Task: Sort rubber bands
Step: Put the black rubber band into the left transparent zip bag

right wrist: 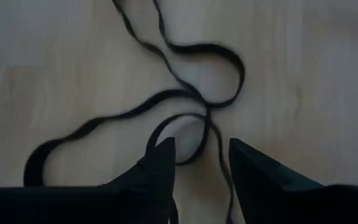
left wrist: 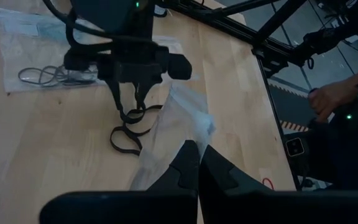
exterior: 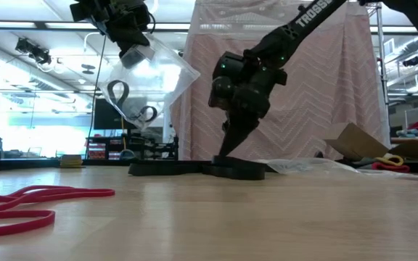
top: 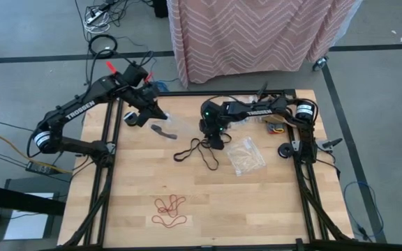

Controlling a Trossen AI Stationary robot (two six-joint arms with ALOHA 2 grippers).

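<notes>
With the right gripper (right wrist: pixel 201 163) parted over the thin black rubber bands (top: pixel 199 148), it should be lowered and closed on the loops.

A clear plastic bag (top: pixel 246 156) lies on the wooden table (top: pixel 271 209) before a pink curtain (top: pixel 250 31).

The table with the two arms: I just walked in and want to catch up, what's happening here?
The robot is sorting rubber bands. The right gripper is down at the table's middle, fingers apart over the black rubber bands lying on the wood. The left gripper, shut, holds a clear plastic bag up off the table, with a few bands inside. A cluster of red rubber bands lies near the front edge.
</notes>
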